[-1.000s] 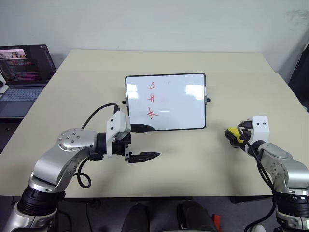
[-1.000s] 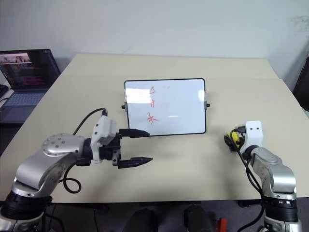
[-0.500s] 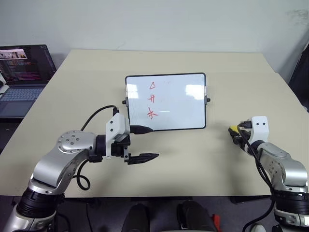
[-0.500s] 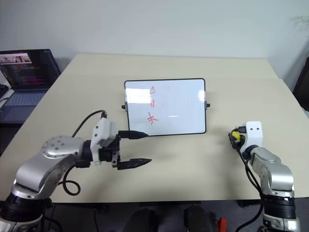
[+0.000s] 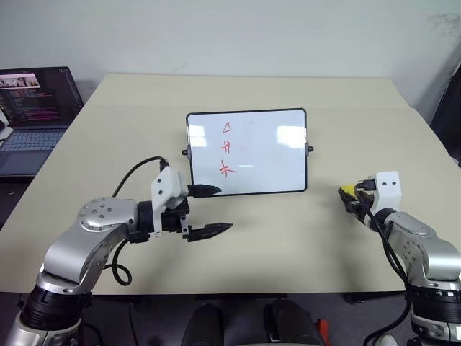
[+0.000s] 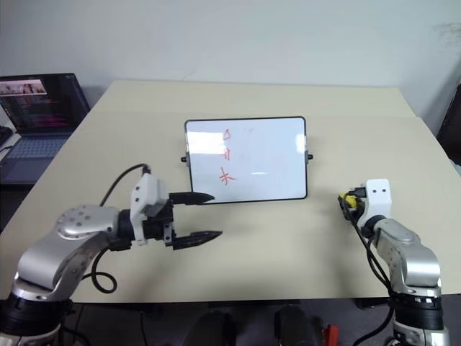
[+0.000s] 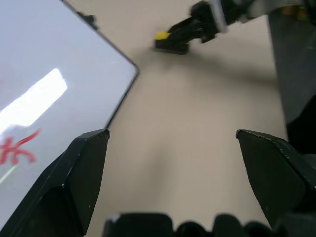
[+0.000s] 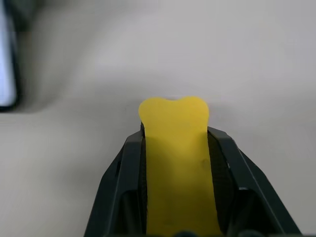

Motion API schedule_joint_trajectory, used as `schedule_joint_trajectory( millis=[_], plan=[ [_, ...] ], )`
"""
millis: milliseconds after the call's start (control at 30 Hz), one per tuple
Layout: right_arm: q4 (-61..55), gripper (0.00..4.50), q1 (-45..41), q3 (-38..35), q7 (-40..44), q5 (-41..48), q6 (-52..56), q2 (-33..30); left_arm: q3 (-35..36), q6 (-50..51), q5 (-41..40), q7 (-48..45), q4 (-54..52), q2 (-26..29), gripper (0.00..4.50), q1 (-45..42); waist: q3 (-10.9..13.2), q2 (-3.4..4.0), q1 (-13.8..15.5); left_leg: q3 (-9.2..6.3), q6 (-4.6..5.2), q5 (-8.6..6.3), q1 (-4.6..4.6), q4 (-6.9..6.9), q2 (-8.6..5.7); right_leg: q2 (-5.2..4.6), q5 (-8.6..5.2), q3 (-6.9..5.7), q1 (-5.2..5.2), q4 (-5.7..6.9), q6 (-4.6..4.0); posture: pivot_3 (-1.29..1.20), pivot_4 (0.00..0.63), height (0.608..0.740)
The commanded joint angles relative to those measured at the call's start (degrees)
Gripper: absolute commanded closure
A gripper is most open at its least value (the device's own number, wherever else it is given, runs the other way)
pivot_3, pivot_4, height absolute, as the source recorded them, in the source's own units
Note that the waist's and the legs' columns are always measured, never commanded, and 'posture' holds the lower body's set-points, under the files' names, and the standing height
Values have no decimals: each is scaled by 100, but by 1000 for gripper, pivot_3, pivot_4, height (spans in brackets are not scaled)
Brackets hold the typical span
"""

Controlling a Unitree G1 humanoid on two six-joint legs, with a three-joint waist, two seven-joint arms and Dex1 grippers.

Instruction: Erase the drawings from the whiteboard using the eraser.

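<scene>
Yellow eraser [image 8: 175, 163] clamped in right pincer [image 8: 174, 143], rear hidden; left pincer [image 5: 211, 210] wide.

The whiteboard [image 5: 266, 155] is showing glossy white inside a thin black frame, the drawings [image 5: 227, 149] are showing red, the eraser [image 8: 177, 163] bright yellow, the table [image 5: 288, 238] plain beige.

A beige worktop [image 5: 108, 137] carries the whiteboard [image 5: 266, 155], which stands near its middle with three red drawings [image 5: 227, 149] in a column on its left part. A laptop [image 5: 32, 108] sits open on a separate surface past the left edge.
</scene>
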Motion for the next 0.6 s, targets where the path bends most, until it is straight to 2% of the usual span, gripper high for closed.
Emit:
schedule_joint_trajectory(
  millis=[33, 133, 200, 267, 400, 600],
  plan=[
    [-1432, 3221, 35, 147, 163, 447, 403, -81, 470, 157, -43, 707, -310, -202, 0, 151, 0, 0, -1, -2, 0, 0, -1, 0, 0, -1, 0, -2, 0, 0, 0, 0, 150, 740],
    [-2091, 3221, -408, 638, 79, 611, 794, 22, 720, 257, 33, 1085, -372, -222, 0, 252, 0, -1, -17, -4, 0, 0, 1, 2, 5, -9, 0, -2, 1, 3, 0, 0, 150, 740],
    [-2068, 3221, -909, 1182, 33, 457, 793, 104, 925, 338, -20, 1276, -325, -213, 0, 216, 2, -1, -34, -4, 0, 0, 7, 3, 8, -13, 1, -2, 1, 7, 0, 0, 150, 740],
    [-1673, 3221, -1550, 1794, 48, 92, 547, 145, 1067, 388, -28, 1305, -221, -97, 0, 140, 2, -1, -24, -8, -1, 1, 11, 5, 9, -11, 3, -6, 1, 10, -1, 0, 150, 740],
    [-451, 3221, -2568, 2546, 93, -558, -189, 381, 1230, 391, 79, 1295, -38, 117, 0, 126, 1, -1, 1, -10, 0, 1, 9, 4, 3, 10, 3, -9, 2, 8, -4, 0, 150, 740],
    [1447, 3221, -3762, 2915, 218, -1182, -1281, 975, 1350, 535, 14, 1176, 72, 360, 0, 95, 3, -4, 6, -4, -1, 1, -8, 2, -1, -2, 18, -8, -11, 3, -31, 0, 150, 740]
  ],
)
